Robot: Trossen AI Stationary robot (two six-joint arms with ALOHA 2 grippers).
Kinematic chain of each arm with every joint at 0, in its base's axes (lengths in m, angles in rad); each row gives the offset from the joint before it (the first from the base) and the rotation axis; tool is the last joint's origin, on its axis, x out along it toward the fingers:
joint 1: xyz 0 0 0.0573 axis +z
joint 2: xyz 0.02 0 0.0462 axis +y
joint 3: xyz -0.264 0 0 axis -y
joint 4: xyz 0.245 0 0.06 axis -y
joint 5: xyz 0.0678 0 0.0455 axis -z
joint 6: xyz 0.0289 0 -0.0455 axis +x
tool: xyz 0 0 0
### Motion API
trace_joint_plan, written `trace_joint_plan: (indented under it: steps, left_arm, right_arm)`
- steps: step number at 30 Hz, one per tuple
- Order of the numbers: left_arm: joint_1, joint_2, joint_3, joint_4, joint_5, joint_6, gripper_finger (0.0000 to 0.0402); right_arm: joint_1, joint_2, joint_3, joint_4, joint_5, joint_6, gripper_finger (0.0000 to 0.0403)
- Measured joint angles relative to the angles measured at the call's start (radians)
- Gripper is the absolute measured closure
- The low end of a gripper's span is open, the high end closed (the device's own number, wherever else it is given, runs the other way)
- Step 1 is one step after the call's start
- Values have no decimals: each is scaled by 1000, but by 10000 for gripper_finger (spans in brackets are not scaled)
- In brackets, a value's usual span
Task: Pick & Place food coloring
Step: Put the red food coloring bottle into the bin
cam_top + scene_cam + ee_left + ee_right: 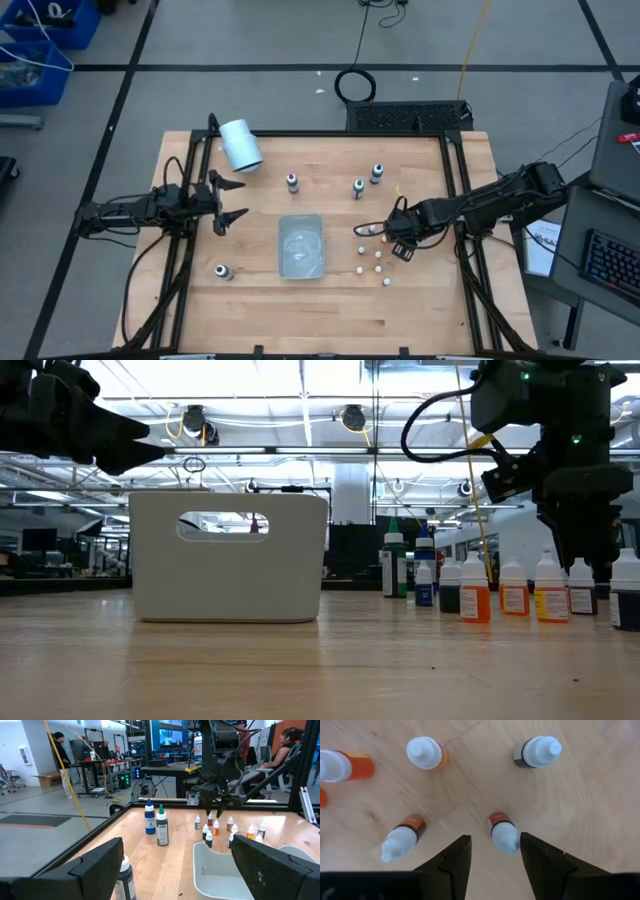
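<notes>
Food-coloring bottles (377, 255) are gathered in a loose cluster of small white-capped droppers on the wooden table (430, 310), right of the clear tray (300, 246) at the table's middle. In the right wrist view one red-labelled bottle (503, 835) is seen standing between the two dark fingers, nearer one of them; whether it is touched cannot be told. Around it stand an orange bottle (340, 767), a yellow-labelled one (426, 753), a dark one (538, 752) and a brown-labelled one (400, 841), all apart from each other.

The right gripper (400, 243) is held low over this cluster, pointing down, with its jaws parted and nothing clamped. In the low view it is seen hanging above the row of droppers (520, 592).

The left gripper (232, 200) is held above the table's left side, with its fingers spread wide and nothing between them.

Three taller bottles stand further back: one (292, 182) left of centre, a green-topped one (358, 188) and a blue-topped one (377, 173). Another bottle (221, 271) stands alone near the front left. A white cylinder (240, 145) lies on its side at the back left. People are seen in the room beyond the table in the left wrist view.
</notes>
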Motion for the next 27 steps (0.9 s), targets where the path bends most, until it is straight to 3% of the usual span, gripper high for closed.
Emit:
trace_joint_plan:
  steps: [11, 21, 27]
  left_arm:
    - [0, 0, 0, 0, 0, -1, 36]
    - [0, 0, 0, 0, 0, -1, 36]
    - [0, 0, 0, 0, 0, -1, 36]
  right_arm:
    - [-14, 0, 0, 4, 29, -5, 247]
    - [-34, 0, 0, 3, 1, -25, 301]
    - [-33, 0, 0, 4, -1, -28, 311]
